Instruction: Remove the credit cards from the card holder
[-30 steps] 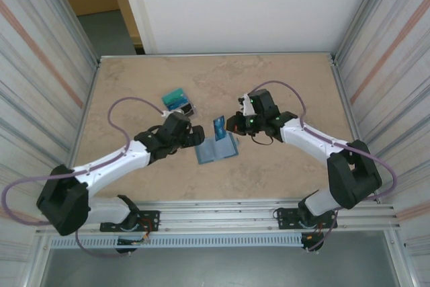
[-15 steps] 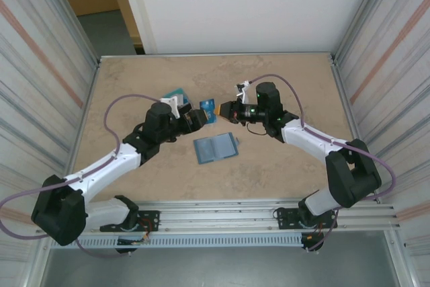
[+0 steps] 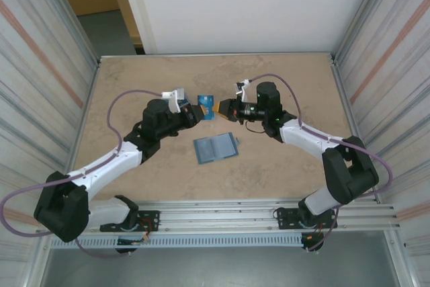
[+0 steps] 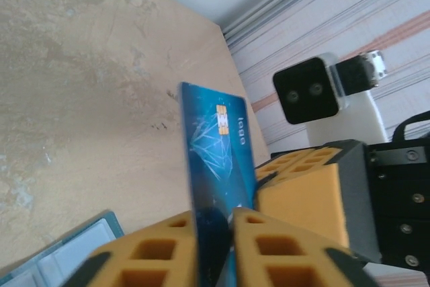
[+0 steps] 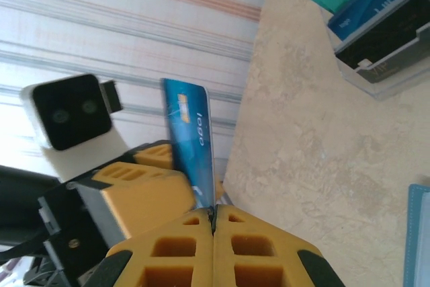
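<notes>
A blue credit card (image 3: 206, 106) is out of the card holder (image 3: 216, 147) and stands on its edge in the air, above the middle of the worktop (image 3: 134, 78), a little toward the far edge. Only the right tool grasps it as yet. The left tool (image 4: 215, 233) is closing on one end and the right tool (image 5: 213, 226) is clenched on the other. The card holder lies open and flat at the worktop's centre. A pile of cards (image 5: 376, 5) lies apart from it. I judge this card goes there next. Whether more cards remain in the pockets, I cannot tell.

Thin plastic card (image 4: 218, 146): deep blue, pale web lines, gold chip. Soft bifold wallet (image 3: 216, 147): slate-blue. Fingers (image 4: 295, 233): orange-yellow. Surface (image 3: 134, 85): mottled beige.
</notes>
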You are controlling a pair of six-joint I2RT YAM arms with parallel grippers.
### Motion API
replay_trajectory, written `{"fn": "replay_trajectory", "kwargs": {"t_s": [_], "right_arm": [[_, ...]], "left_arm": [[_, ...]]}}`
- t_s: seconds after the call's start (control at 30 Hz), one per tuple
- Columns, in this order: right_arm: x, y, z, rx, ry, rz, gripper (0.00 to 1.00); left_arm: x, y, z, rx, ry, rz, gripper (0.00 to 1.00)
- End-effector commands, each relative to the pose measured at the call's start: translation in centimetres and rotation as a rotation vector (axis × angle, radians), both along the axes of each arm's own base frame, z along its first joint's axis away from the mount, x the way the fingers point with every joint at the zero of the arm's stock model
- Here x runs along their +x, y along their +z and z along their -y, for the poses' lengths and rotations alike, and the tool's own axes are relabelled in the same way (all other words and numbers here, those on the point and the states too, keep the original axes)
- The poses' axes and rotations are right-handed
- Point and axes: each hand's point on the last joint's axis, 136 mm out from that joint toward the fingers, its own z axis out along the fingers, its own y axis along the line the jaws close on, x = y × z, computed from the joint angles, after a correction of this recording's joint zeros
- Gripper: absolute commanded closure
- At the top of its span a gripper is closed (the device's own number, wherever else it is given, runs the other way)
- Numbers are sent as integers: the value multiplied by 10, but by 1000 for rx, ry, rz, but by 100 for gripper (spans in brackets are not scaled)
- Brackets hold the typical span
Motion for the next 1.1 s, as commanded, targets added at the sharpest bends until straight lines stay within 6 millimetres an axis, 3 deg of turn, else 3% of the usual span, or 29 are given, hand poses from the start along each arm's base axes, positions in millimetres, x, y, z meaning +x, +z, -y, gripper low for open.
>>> {"fn": "replay_trajectory", "kwargs": {"t_s": [0.0, 0.03, 0.2, 0.37, 0.5, 0.83, 1.07], "right_arm": [[-11, 1, -10, 24, 54, -5, 100], [-11, -1, -10, 18, 53, -8, 96], [-14, -17, -3, -105, 23, -7, 67], [-19, -36, 18, -299, -38, -4, 53], [-23, -48, 32, -427, -77, -2, 49], [-27, -76, 48, -697, -139, -9, 43], [-26, -84, 59, -779, -179, -36, 43]], "left_arm": [[-6, 13, 6, 29, -54, 57, 94], [-6, 14, 4, 57, -52, 69, 100], [-8, 13, -15, 313, -62, 139, 100], [6, 2, -54, 567, -73, 174, 100], [26, -3, -77, 744, -97, 244, 100], [95, -29, -87, 1046, -228, 327, 100], [122, -53, -97, 1167, -341, 361, 100]]}}
